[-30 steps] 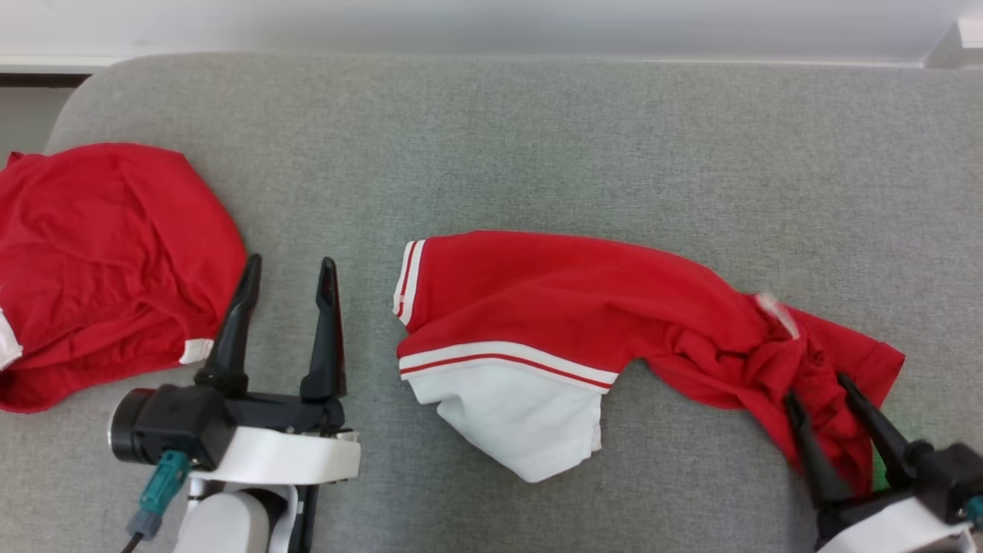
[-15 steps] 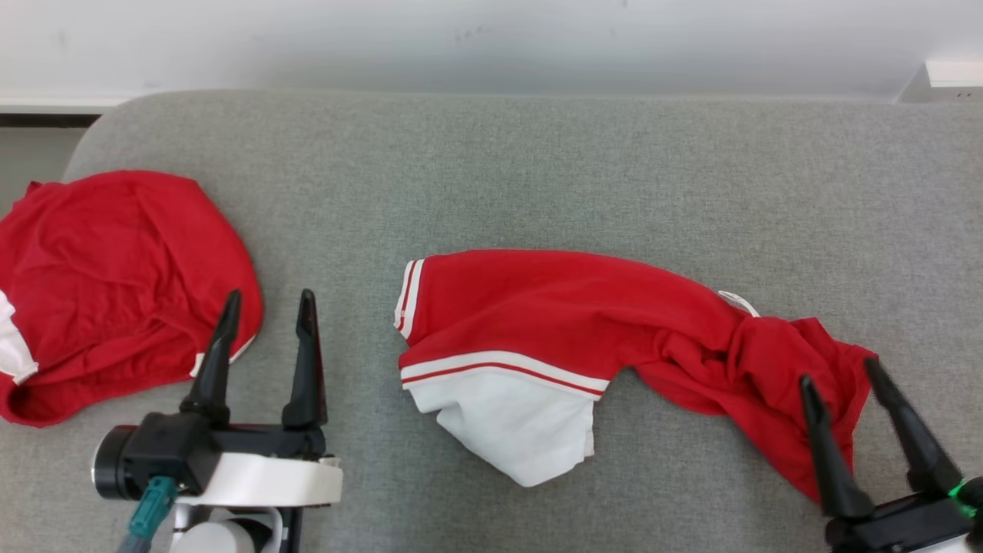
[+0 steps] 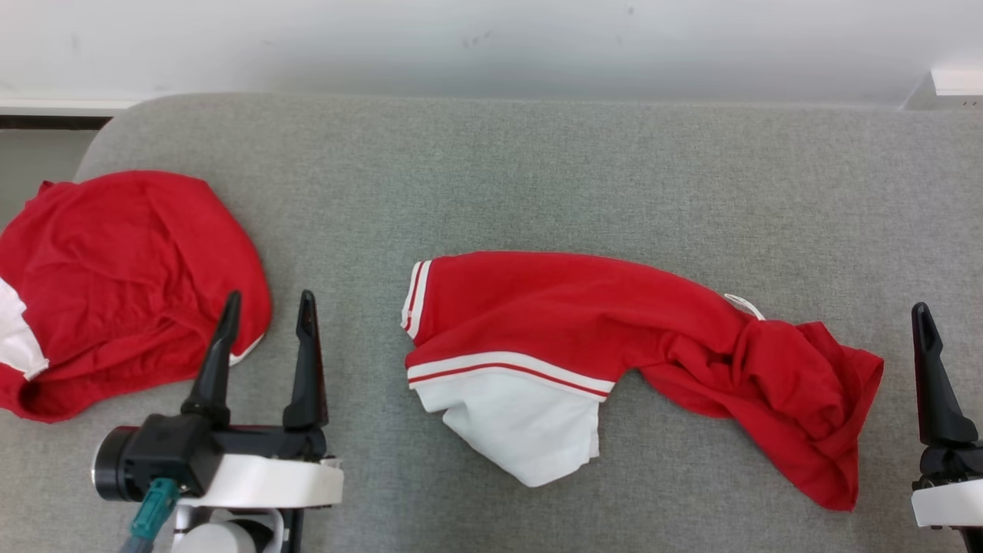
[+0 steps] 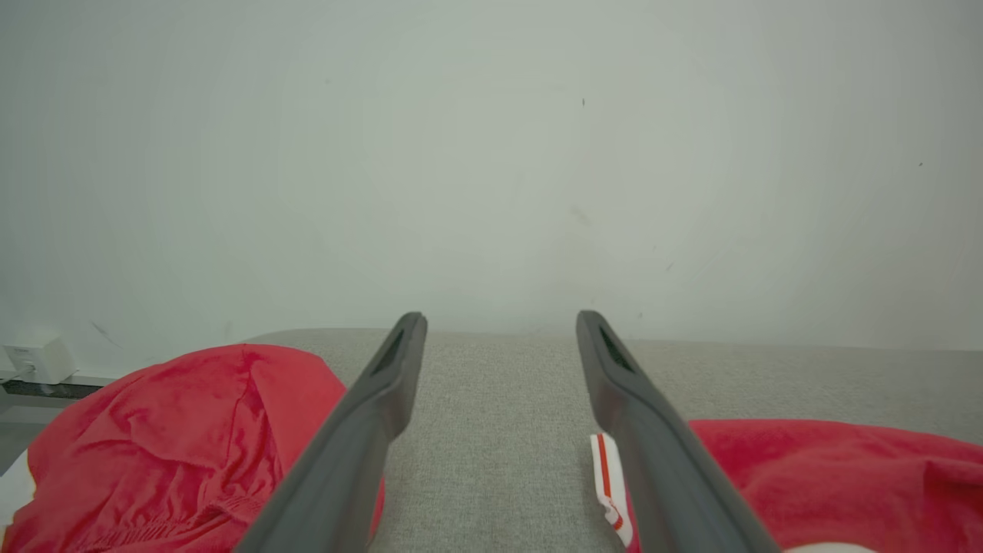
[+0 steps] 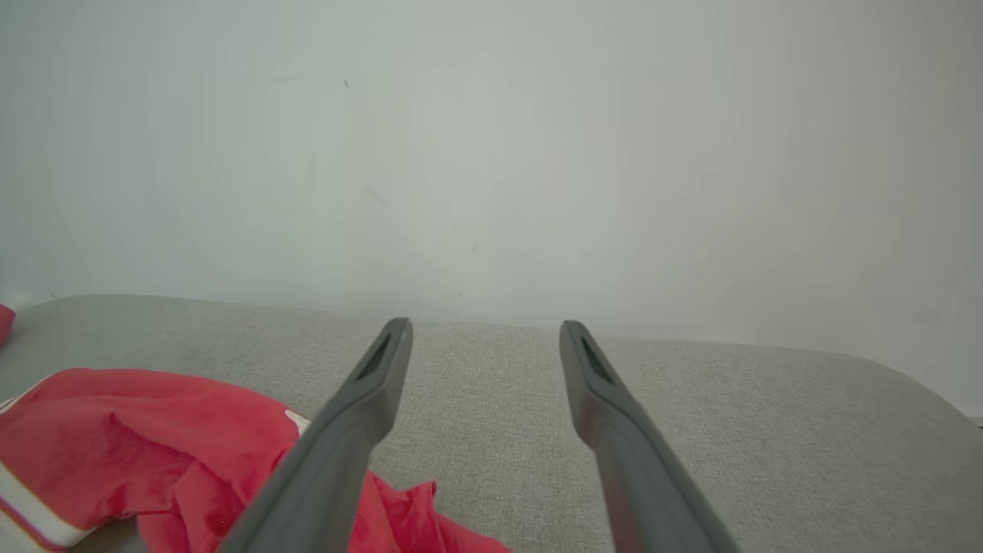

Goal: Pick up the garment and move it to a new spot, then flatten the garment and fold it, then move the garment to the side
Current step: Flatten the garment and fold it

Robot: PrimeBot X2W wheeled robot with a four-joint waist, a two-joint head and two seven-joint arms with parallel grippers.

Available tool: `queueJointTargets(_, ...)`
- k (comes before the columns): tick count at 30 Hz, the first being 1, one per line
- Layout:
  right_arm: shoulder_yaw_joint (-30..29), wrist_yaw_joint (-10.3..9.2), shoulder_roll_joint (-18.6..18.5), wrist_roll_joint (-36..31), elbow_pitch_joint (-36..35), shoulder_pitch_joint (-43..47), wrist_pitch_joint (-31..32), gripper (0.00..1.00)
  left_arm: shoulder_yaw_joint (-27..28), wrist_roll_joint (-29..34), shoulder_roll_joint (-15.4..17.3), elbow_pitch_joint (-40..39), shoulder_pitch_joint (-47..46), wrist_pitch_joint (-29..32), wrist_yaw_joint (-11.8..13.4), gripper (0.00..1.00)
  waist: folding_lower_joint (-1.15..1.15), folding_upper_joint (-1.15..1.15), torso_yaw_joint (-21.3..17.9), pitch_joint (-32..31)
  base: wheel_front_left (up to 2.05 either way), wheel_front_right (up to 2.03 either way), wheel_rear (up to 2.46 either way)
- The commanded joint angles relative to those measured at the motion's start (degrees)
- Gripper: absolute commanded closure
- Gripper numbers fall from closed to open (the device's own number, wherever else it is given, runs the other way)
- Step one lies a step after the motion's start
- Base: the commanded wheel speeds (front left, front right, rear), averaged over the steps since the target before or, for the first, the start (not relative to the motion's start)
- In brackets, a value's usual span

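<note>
The garment (image 3: 584,322) is red with white stripes and a white panel. It lies stretched left to right on the grey cushion (image 3: 537,169), bunched and creased at its right end, and nothing holds it. My left gripper (image 3: 269,299) stands open to its left, between it and another red garment, with nothing between its fingers. One finger (image 3: 933,376) of my right gripper rises at the right edge, just clear of the bunched end. In the right wrist view my right gripper (image 5: 484,330) is open and empty, with the garment (image 5: 115,438) at its lower left.
A second red garment (image 3: 123,284) lies crumpled at the cushion's left end, close to my left gripper's outer finger; in the left wrist view this second garment (image 4: 177,430) is at lower left. A pale wall (image 3: 491,38) runs behind the cushion.
My right gripper opened, let go of the garment's bunched right end and drew away to the right. That end now rests on the cushion. The camera tilted slightly.
</note>
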Motion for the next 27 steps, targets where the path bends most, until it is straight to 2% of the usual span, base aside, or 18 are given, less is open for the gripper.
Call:
queueJointTargets(1, -0.1, -0.15, -0.6, 0.8, 0.6, -0.8, -0.1, 0.0, 0.0, 0.5, 0.4, 0.0, 0.6, 0.0, -0.1, 0.0, 0.0, 0.0, 0.1, 0.1, 0.0, 0.0, 0.0)
queueJointTargets(16, 1.9, -0.15, -2.4, 2.5, 4.2, -2.5, 2.9, 0.0, -0.4, 0.5, 0.3, -0.1, -0.2, 0.0, 0.2, 0.0, 0.0, 0.0, 0.3, 0.7, 0.0, 0.0, 0.0)
queueJointTargets(21, 8.1, -0.15, -5.5, 4.2, 8.5, -5.2, 9.5, 0.0, -0.7, 0.5, 0.2, -0.2, -1.0, 0.0, 0.1, 0.0, 0.0, 0.0, 0.4, 1.8, 0.0, 0.0, 0.0)
queueJointTargets(27, 13.9, -0.15, -8.4, 6.5, 13.2, -8.7, 12.2, 0.0, -1.2, 0.3, 0.0, 0.0, -1.9, 0.0, -0.1, 0.0, 0.0, 0.0, 1.2, 2.8, 0.0, 0.0, 0.0)
